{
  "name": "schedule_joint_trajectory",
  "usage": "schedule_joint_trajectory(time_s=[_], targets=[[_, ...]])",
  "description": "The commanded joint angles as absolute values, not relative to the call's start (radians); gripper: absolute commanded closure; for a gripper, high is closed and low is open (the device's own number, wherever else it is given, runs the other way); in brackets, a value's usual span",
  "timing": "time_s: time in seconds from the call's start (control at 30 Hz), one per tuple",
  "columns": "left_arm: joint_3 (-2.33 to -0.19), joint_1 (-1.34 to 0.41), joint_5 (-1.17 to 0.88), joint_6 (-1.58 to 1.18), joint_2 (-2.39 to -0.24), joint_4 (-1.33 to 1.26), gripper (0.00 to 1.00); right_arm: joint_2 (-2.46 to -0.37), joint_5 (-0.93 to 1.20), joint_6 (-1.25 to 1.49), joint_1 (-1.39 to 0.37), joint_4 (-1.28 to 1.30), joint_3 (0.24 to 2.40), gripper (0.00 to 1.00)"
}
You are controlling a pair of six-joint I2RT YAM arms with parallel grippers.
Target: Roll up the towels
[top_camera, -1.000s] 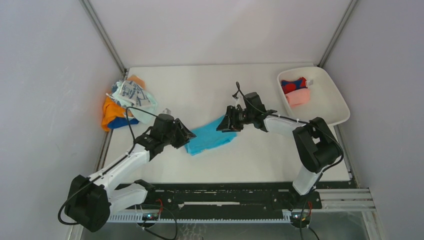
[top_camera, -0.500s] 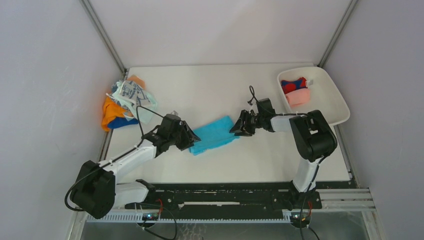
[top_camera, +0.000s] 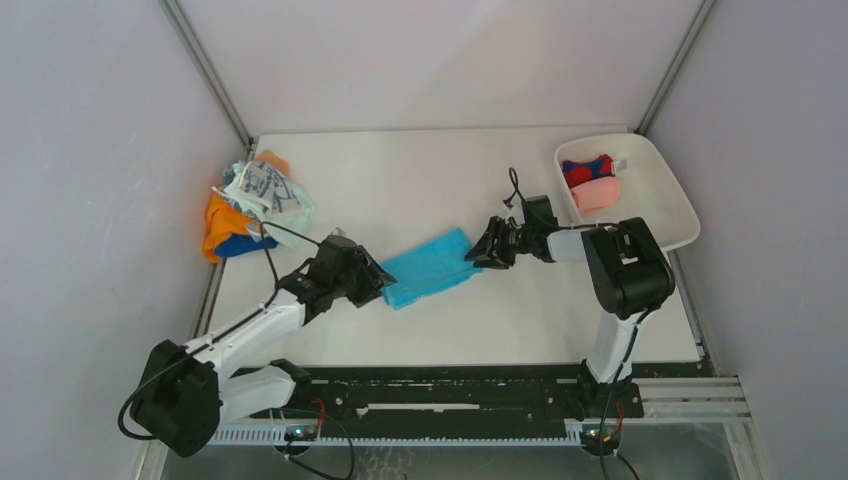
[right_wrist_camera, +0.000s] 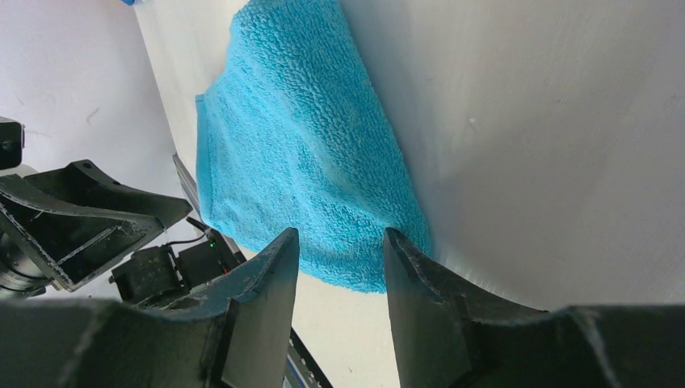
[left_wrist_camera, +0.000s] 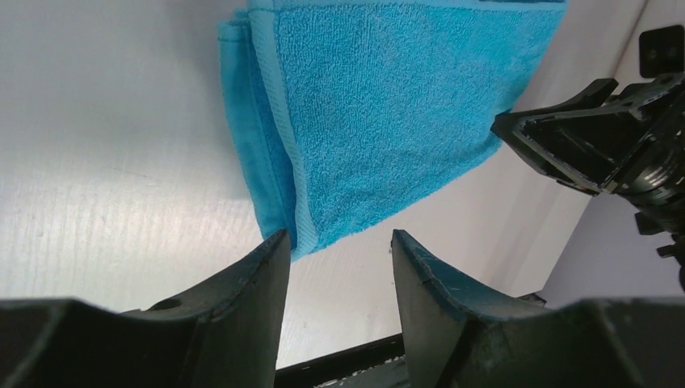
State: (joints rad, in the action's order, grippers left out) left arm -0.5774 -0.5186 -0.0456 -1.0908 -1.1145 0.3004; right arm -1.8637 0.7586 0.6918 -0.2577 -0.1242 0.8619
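Both arms stretched low, inward: my left gripper and right gripper parted, empty, blue towel just ahead of each.

Couldn't read any text, labels or numbers in any of the views. The closest thing was the blue-grey print on the white towel at the upper left of the overhead view, and that was way too small to make out as letters.

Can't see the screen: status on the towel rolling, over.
Left gripper and right gripper open, at opposite ends of blue towel. Towel flat, not rolled. Nothing blocking.
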Motion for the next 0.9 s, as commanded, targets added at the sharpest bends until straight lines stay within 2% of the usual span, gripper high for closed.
schedule_joint_trajectory(time_s=[0.0, 0.17, 0.3, 0.63, 0.77, 0.87], targets=[[-0.567, -0.523, -0.042, -1.155, -1.113, 0.244, 0.45, -1.868, 0.729, 0.663, -0.258, -0.142, 0.845, 0.57], [-0.575, -0.523, -0.064, -1.177, -1.188, 0.226, 0.43, -1.868, 0.724, 0.659, -0.259, -0.141, 0.845, 0.57], [-0.533, -0.522, -0.018, -1.211, -1.168, 0.239, 0.43, -1.858, 0.712, 0.647, -0.259, -0.129, 0.845, 0.57], [-0.500, -0.525, -0.058, -1.238, -1.233, 0.168, 0.47, -1.865, 0.704, 0.643, -0.261, -0.127, 0.845, 0.57], [-0.505, -0.535, -0.076, -1.247, -1.258, 0.129, 0.58, -1.867, 0.700, 0.640, -0.262, -0.126, 0.845, 0.57], [-0.516, -0.538, -0.077, -1.244, -1.245, 0.133, 0.76, -1.868, 0.698, 0.638, -0.261, -0.123, 0.845, 0.57]])
